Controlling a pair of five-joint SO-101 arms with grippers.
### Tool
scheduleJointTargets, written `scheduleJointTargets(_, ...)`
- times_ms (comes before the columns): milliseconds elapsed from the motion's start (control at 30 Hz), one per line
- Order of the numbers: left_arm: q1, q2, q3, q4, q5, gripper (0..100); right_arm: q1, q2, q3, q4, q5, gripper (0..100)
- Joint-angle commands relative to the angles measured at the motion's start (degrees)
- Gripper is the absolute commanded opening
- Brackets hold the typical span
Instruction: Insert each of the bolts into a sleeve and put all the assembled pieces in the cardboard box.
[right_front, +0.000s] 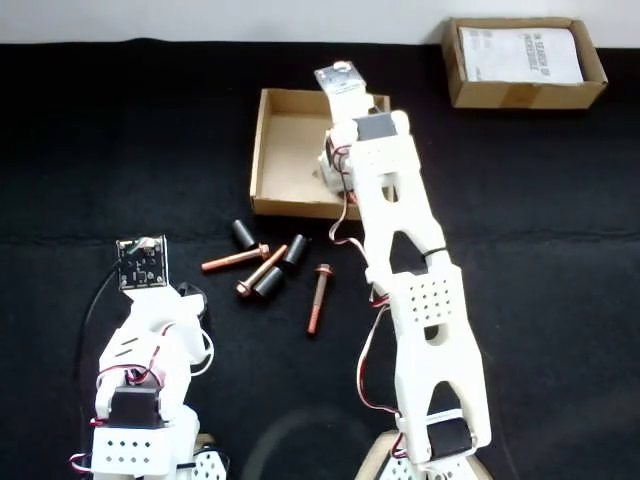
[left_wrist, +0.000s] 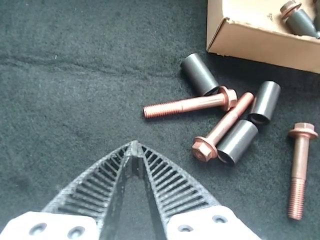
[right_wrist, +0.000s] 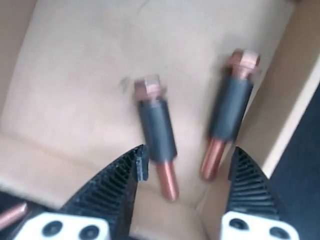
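Your right gripper (right_wrist: 187, 157) gapes empty over the cardboard box (right_wrist: 75, 60), two assembled pieces (right_wrist: 157, 132) inside. Your left gripper (left_wrist: 134, 148) is closed on nothing near loose bolts (left_wrist: 185, 106)

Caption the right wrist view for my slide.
Open right hand over two sleeved bolts lying in the cardboard box.

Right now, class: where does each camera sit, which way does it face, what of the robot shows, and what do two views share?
High view: fixed above the table, facing down; the left arm shows, and the right arm over the cardboard box.
Left wrist view: on the left wrist, facing the table; the shut left pincer, bolts and sleeves beyond.
Right wrist view: on the right wrist, facing into the box; the open right pincer, two assembled pieces beyond.
Shared: high and left wrist views both show the bolts, sleeves and box.
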Motion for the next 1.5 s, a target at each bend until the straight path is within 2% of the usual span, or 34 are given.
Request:
scheduleJointTargets(0, -0.4, -0.7, 0.9, 0.2, -0.2, 2, -1.8, -9.8, -2.8, 3.8, -5.9, 23.8)
scheduleJointTargets(333, -0.5, -0.7, 0.9, 1.3, -0.2, 2, -11.0, -21.2, -2.3, 17.2, -29.4, 23.8)
scheduleJointTargets(533, -0.7, -0.7, 0.9, 1.3, -0.2, 2, -13.9, -26.3, 3.8, 17.3, -38.6, 23.8)
scheduleJointTargets(733, -2.3, -0.7, 0.9, 1.3, -0.2, 2, -17.6, -32.4, 18.4, 17.2, -41.9, 23.3)
scheduleJointTargets(933, -2.3, -0.7, 0.9, 1.3, -0.2, 2, -19.9, -34.0, 29.0, 16.0, -41.7, 13.1)
scheduleJointTargets(1067, -2.3, -0.7, 0.9, 1.4, -0.2, 2, -18.9, -32.2, 31.4, 11.6, -38.5, 13.1)
scheduleJointTargets(1233, -2.3, -0.7, 0.9, 1.4, -0.2, 2, -16.9, -28.2, 31.6, 7.3, -38.1, 13.1)
scheduleJointTargets(1467, -2.3, -0.7, 0.9, 1.4, -0.2, 2, -16.7, -20.3, 31.2, 6.5, -38.0, 13.1)
